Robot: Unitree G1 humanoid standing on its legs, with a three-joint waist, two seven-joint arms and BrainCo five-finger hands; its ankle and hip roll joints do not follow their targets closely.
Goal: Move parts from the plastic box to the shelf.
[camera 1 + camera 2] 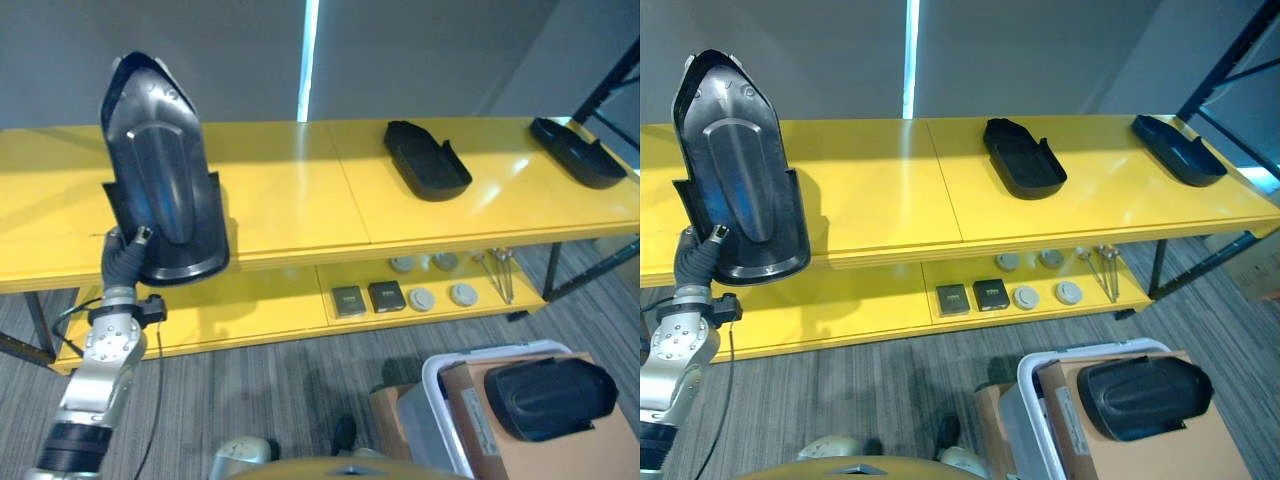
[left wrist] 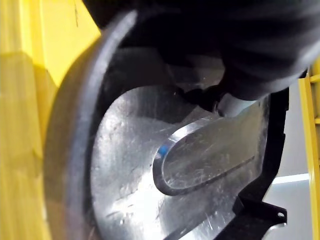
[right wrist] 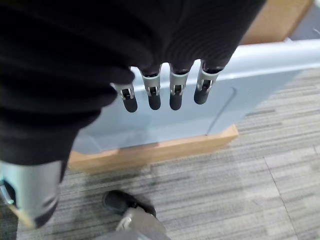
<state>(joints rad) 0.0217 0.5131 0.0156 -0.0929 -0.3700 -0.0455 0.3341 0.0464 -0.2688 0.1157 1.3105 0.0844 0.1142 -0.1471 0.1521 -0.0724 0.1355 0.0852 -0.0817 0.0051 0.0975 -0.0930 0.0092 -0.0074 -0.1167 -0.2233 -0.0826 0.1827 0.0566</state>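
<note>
At the front edge of the yellow shelf point(image 1: 300, 190), the left hand point(image 1: 125, 250) grips a black moulded part point(image 1: 160, 180) upright, with bare shelf top open to its right before two more parts point(image 1: 427, 158) lying further along. The plastic box point(image 1: 440, 385) on the floor holds cardboard point(image 1: 545, 450) topped by another part point(image 1: 550, 398). The right hand point(image 3: 165, 92) hangs beside it, fingers relaxed.

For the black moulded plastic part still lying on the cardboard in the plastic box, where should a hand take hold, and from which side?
Probably from above, fingers curled over a long edge. The black moulded part lies dome-up on the cardboard sheet across the grey plastic box, so its smooth rounded back offers little purchase, while its rim is exposed. The right hand hangs open beside the box; the left hand is already holding another black part.
</note>
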